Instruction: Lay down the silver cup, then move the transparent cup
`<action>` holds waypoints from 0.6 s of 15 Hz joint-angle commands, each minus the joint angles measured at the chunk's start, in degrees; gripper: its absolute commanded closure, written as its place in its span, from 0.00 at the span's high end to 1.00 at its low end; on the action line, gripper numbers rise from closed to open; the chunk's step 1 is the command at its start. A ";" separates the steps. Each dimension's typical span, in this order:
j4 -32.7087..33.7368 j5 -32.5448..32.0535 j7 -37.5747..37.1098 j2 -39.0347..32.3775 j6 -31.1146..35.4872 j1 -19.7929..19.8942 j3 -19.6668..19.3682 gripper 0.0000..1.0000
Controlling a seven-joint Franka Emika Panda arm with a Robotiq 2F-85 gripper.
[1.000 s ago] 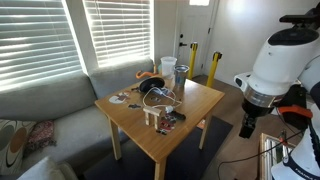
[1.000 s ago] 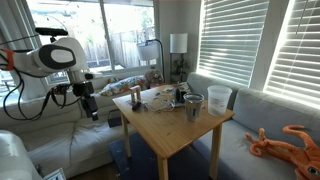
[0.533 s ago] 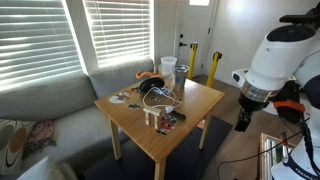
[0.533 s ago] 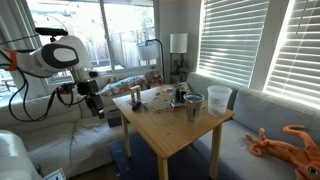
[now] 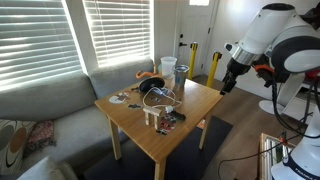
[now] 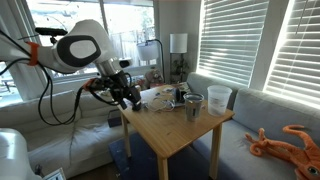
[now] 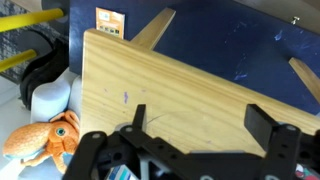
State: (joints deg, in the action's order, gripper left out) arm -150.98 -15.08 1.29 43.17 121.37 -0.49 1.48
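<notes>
Your pincer [image 7: 200, 114] hung wide open, empty, at the pale wooden bench [image 5: 203, 100] edge. Small shiny grey metal silver cup [image 6: 193, 105] prob. light, stiff, slick: grip across rim.

We see the table [image 5: 200, 100] bare along its right side, open above; the silver cup [image 5: 181, 73], the transparent cup [image 5: 168, 66] and headphones [image 5: 153, 88] crowd its far left part

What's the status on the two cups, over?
Gripper open, empty, near the table edge. Silver cup upright beside transparent cup, untouched. Clutter close by the cups.
</notes>
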 commanded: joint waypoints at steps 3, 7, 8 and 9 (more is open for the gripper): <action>12.93 0.18 14.54 -14.17 4.70 0.64 -7.87 1.00; 22.32 -0.10 16.94 -23.75 6.97 0.80 -7.39 1.00; 16.77 0.42 16.61 -18.27 6.42 1.16 -7.40 1.00; 18.86 0.41 16.60 -20.57 6.95 1.19 -7.23 1.00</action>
State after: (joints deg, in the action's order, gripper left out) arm -132.11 -15.03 17.64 22.55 128.37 0.04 -6.35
